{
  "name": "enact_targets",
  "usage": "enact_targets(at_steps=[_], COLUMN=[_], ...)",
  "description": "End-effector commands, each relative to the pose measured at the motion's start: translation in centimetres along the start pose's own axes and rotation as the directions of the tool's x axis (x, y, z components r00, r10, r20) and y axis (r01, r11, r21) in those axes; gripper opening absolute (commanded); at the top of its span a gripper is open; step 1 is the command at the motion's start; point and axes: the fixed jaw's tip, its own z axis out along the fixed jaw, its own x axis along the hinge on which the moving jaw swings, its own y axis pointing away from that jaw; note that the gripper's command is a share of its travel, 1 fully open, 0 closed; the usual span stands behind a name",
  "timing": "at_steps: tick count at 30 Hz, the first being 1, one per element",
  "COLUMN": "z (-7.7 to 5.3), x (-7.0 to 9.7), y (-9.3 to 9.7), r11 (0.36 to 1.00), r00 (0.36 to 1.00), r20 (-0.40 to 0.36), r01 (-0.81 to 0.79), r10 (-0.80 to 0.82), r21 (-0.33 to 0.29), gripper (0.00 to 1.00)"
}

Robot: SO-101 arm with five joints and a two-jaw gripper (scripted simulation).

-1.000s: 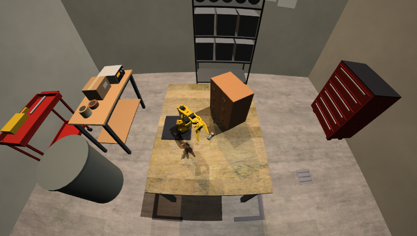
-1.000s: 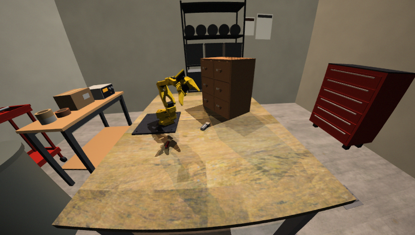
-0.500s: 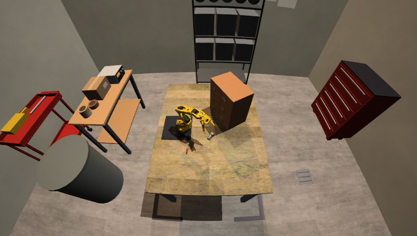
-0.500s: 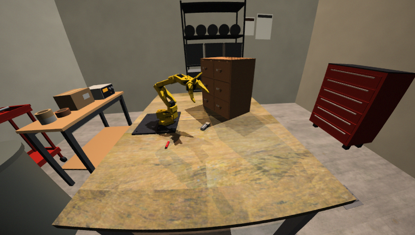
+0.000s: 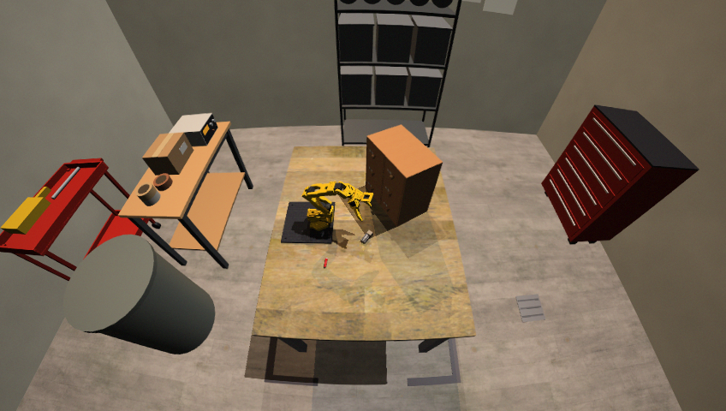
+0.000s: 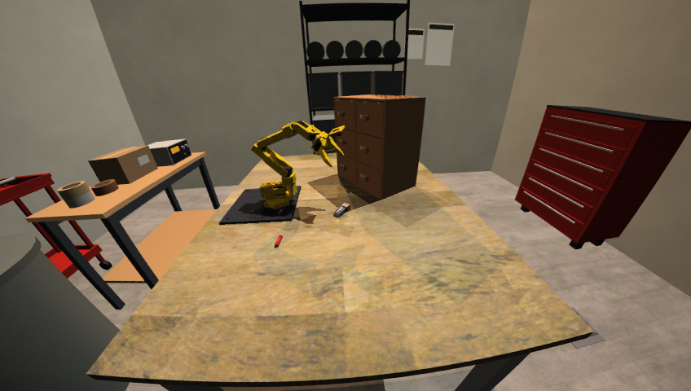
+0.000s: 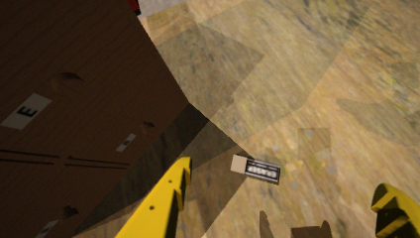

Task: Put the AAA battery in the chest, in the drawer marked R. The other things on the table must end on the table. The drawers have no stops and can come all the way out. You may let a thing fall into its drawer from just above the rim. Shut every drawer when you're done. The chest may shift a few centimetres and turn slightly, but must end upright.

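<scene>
The AAA battery (image 5: 324,262) is a small red cylinder lying on the table in front of the arm's base; it also shows in the exterior view (image 6: 278,239). The brown chest (image 5: 402,173) stands upright at the back right of the table with all its drawers shut (image 6: 361,145). In the wrist view one drawer label reads E (image 7: 25,112); the other labels are too small to read. My gripper (image 6: 330,140) is raised in the air close to the chest's front, half open and empty (image 7: 282,208). It is far from the battery.
A small eraser (image 7: 256,169) (image 5: 365,236) lies on the table below the gripper, near the chest's front corner. The arm's black base plate (image 5: 306,229) sits to the left of the chest. Side tables, a shelf and a red cabinet stand off the table.
</scene>
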Motion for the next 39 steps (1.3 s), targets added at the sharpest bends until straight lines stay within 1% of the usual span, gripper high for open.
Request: enact_targets(at_steps=[1,6,12,14,20,39], z=[-0.5,-1.5,-3.1,-3.1,-4.9,-4.9], x=[2.3,4.9,8.1,8.1,11.1,11.1], y=[1.7,3.4,4.7,4.7,5.3,5.3], r11=[0.992,0.954,0.864,0.864,0.728,0.728], r00=[0.99,0.944,0.843,0.843,0.697,0.697], r20=[-0.09,-0.175,-0.239,-0.239,-0.26,-0.26], r01=[0.106,0.251,0.41,0.41,0.54,0.54], r10=[-0.112,-0.279,-0.481,-0.481,-0.668,-0.668], r21=[-0.066,-0.164,-0.293,-0.293,-0.423,-0.423], gripper=[0.5,0.5,0.5,0.5,0.5,0.5])
